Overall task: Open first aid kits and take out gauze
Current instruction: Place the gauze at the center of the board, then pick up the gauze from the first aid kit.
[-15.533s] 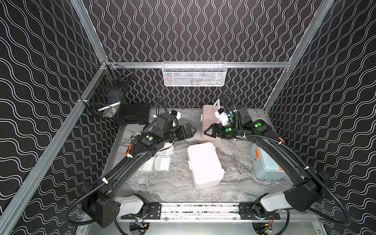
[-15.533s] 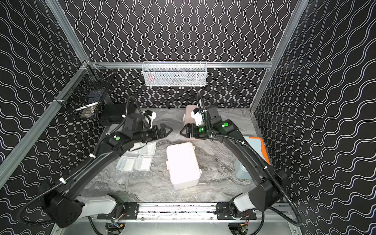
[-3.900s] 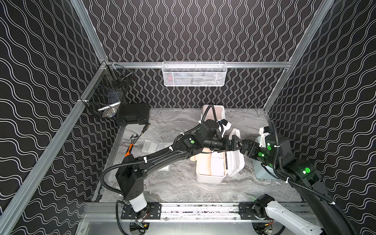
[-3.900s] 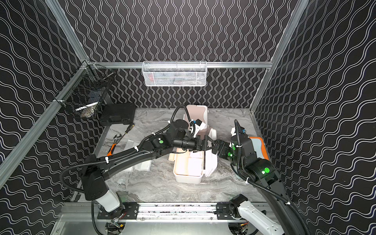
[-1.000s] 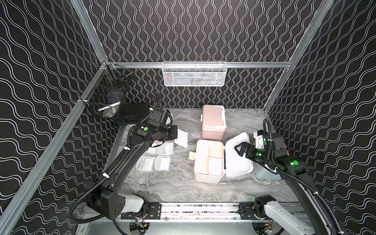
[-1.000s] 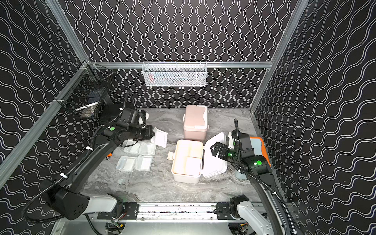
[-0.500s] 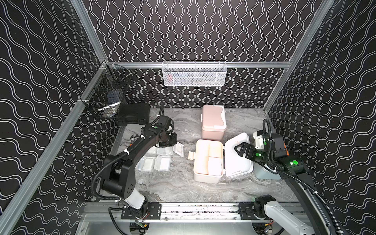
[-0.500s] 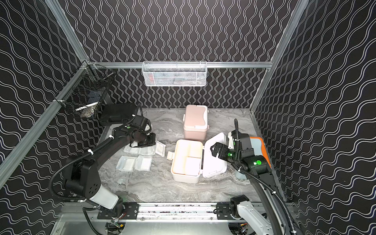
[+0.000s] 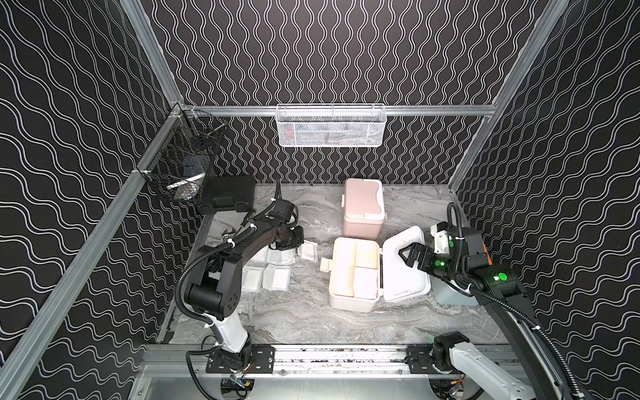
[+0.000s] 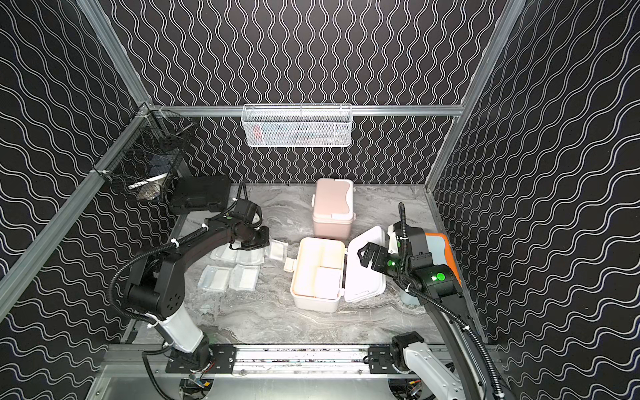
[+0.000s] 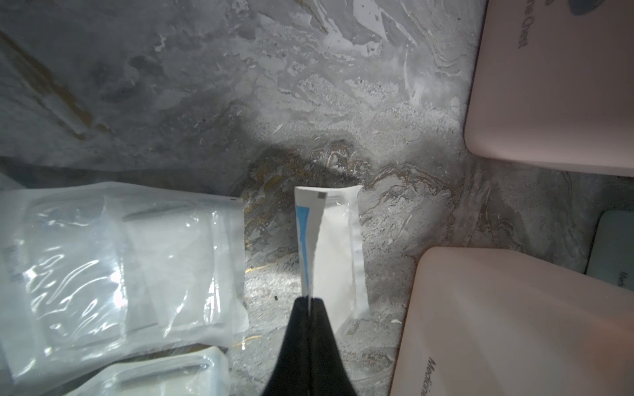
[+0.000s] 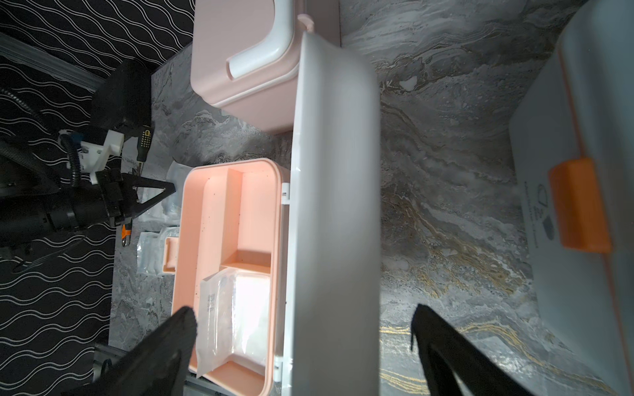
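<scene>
The white first aid kit (image 9: pixel 346 301) lies open in both top views, its lid (image 9: pixel 405 273) flat to its right. One gauze packet (image 12: pixel 233 315) still lies in its peach tray. My right gripper (image 12: pixel 305 325) is open and straddles the lid edge without gripping it. The pink kit (image 9: pixel 363 207) stands shut behind. The light blue kit (image 10: pixel 440 249) sits shut under my right arm. My left gripper (image 11: pixel 310 301) is shut on the edge of a gauze packet (image 11: pixel 329 247), low over the table beside several packets (image 9: pixel 273 273) lying flat.
A flat black hard case (image 9: pixel 227 194) sits at the back left. A black wire basket (image 9: pixel 183 169) hangs on the left rail and a white wire basket (image 9: pixel 330 126) on the back wall. A screwdriver (image 12: pixel 145 144) lies near the left arm.
My left arm has folded down and shut its gripper on a gauze packet, low over the table beside the pile of packets. The right arm has moved to the right, and the white kit, shut before, is now open.
</scene>
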You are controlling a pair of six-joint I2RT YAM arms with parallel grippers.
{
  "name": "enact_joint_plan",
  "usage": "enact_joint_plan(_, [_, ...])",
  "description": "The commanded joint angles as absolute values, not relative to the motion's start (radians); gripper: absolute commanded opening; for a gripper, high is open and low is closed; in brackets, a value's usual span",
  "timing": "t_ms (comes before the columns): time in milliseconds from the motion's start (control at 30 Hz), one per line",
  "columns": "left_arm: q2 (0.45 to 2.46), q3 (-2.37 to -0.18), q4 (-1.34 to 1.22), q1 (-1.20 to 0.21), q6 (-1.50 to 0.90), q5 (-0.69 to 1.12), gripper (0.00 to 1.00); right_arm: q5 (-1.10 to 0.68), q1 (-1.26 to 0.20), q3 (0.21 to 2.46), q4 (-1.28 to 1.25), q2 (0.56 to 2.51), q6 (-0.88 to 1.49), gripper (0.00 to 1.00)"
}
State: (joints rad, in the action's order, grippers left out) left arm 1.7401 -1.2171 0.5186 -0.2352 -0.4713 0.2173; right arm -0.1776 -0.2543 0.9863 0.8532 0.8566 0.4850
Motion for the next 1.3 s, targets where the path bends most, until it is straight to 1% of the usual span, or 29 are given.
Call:
enact_joint_plan(0, [1.749, -1.222, 0.515, -0.233, -0.456, 0.199, 0.03, -0.188, -0.254, 0.983, 0.842, 0.855, 0.482, 1.00])
enact_joint_plan(67, [1.746, -1.220, 0.525, -0.233, -0.450, 0.188, 0.20, -0.192, -0.254, 0.978, 0.836, 0.857, 0.485, 1.00])
enact_joint_plan(100, [1.744, -1.218, 0.533, -0.234, -0.448, 0.184, 0.27, -0.192, -0.253, 0.976, 0.836, 0.859, 0.483, 1.00])
enact_joint_plan(167, [1.730, -1.216, 0.549, -0.233, -0.447, 0.174, 0.37, -0.192, -0.253, 0.976, 0.834, 0.861, 0.482, 1.00])
enact_joint_plan(433, [1.595, -1.265, 0.667, -0.268, -0.437, 0.127, 0.69, -0.196, -0.255, 0.981, 0.821, 0.869, 0.472, 1.00])
enact_joint_plan(533, [1.537, -1.316, 0.743, -0.333, -0.434, 0.081, 0.81, -0.190, -0.253, 0.981, 0.824, 0.870, 0.463, 1.00])
enact_joint_plan(633, [1.490, -1.372, 0.819, -0.441, -0.444, 0.026, 0.89, -0.192, -0.254, 0.976, 0.819, 0.867, 0.460, 1.00])
enact_joint_plan(767, [1.449, -1.439, 0.891, -0.589, -0.488, -0.032, 0.91, -0.196, -0.253, 0.976, 0.822, 0.869, 0.459, 1.00])
enact_joint_plan(933, [1.452, -1.490, 0.939, -0.737, -0.544, -0.054, 0.87, -0.201, -0.254, 0.967, 0.821, 0.870, 0.458, 1.00])
enact_joint_plan(1133, [1.502, -1.478, 0.906, -0.845, -0.599, -0.038, 0.79, -0.213, -0.254, 0.962, 0.816, 0.867, 0.459, 1.00])
enact_joint_plan(1267, [1.541, -1.447, 0.862, -0.876, -0.619, -0.027, 0.73, -0.213, -0.253, 0.960, 0.818, 0.862, 0.459, 1.00])
